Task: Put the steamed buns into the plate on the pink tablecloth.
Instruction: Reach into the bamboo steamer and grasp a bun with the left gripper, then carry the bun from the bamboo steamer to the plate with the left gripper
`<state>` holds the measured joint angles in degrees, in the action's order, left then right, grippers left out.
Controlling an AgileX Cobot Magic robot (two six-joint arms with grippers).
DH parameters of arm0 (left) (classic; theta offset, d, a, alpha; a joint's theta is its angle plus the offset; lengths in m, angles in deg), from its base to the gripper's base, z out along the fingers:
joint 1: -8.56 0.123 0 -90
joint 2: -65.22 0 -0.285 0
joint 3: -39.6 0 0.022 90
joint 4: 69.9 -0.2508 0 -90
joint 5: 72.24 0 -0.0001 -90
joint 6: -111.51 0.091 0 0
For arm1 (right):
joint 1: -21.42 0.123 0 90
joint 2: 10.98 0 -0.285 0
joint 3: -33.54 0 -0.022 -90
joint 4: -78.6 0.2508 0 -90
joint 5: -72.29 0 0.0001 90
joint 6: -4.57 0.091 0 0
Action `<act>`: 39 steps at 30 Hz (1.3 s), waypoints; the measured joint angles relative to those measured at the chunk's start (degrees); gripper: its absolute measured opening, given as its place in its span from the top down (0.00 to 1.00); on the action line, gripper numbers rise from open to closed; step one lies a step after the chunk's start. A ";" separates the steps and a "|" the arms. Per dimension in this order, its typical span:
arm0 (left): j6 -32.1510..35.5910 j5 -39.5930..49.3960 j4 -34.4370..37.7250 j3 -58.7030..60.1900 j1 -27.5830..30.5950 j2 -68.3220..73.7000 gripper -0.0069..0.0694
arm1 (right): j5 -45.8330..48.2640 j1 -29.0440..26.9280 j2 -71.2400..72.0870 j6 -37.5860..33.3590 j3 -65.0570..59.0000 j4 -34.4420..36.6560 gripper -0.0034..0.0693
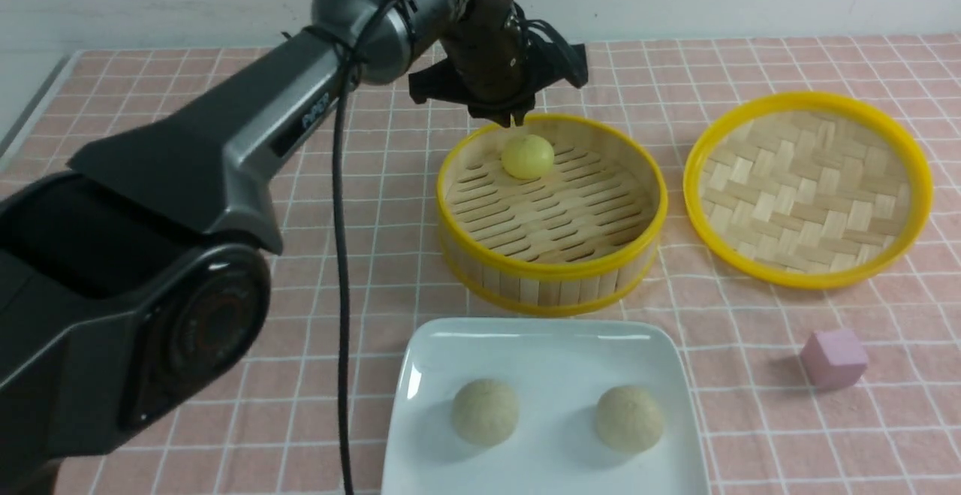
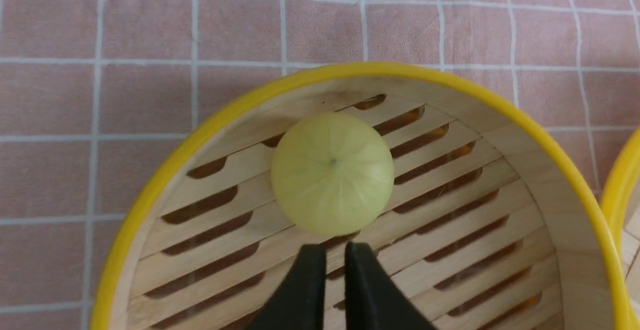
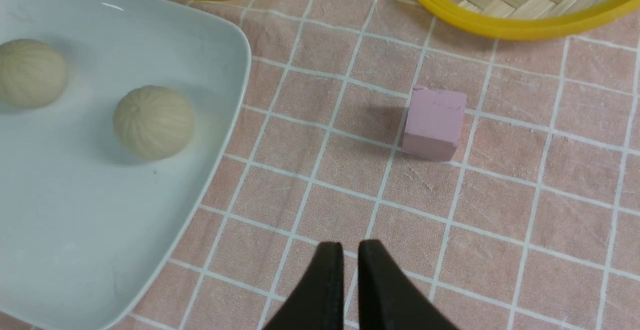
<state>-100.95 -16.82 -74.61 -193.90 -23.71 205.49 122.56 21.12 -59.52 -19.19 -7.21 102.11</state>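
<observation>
The yellow steamed bun (image 1: 528, 156) sits inside the round bamboo steamer basket (image 1: 552, 270), on its slatted floor close to the far wall. The left fingers (image 2: 310, 290) hang just above the basket's far rim and the bun. They are drawn almost together with only a slit between them and grip nothing.

The two beige steamed buns (image 1: 485, 411) (image 1: 629, 418) lie side by side, apart, in the white plate (image 1: 548, 345), which is just in front of the basket on the pink tablecloth (image 1: 751, 67) covering the worktop. The woven lid (image 1: 807, 279) lies just right of the basket, inner side up. A pink cube (image 1: 833, 358) stands to the basket's front right. The right fingers (image 3: 322, 290), nearly closed and empty, hover over the cloth further out on that same side. White lettering on the left arm (image 1: 225, 142) is too blurred to read.
</observation>
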 joint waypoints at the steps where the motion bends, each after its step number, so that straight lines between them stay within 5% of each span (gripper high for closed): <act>1: -0.07 -0.82 0.08 -0.27 0.00 0.95 0.68 | 0.00 0.00 0.00 0.00 0.00 0.00 0.86; 6: -0.25 -6.12 -0.06 -0.34 0.00 5.01 0.45 | -0.05 0.00 0.00 0.00 0.00 0.40 0.85; 10: -0.26 -9.94 -0.84 -0.34 0.00 7.84 0.42 | -0.05 0.00 0.00 0.00 0.00 1.52 0.84; 17: -0.45 -6.64 0.36 -0.89 0.00 8.18 0.85 | -0.05 0.00 0.00 0.00 0.00 2.83 0.83; 22: 8.15 3.79 4.71 -0.52 -0.45 1.01 0.88 | -0.05 0.00 0.00 0.00 0.00 4.14 0.82; 30: 19.24 15.57 1.89 0.08 -0.91 -16.75 0.88 | -0.05 0.00 0.00 0.00 0.00 4.30 0.82; 39: 20.54 15.69 0.87 28.03 -3.28 -34.63 0.88 | 0.02 0.00 0.00 0.00 0.00 4.55 0.80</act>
<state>-80.41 -1.13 -73.74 -165.87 -26.99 170.87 122.58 21.12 -59.52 -19.19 -7.21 106.66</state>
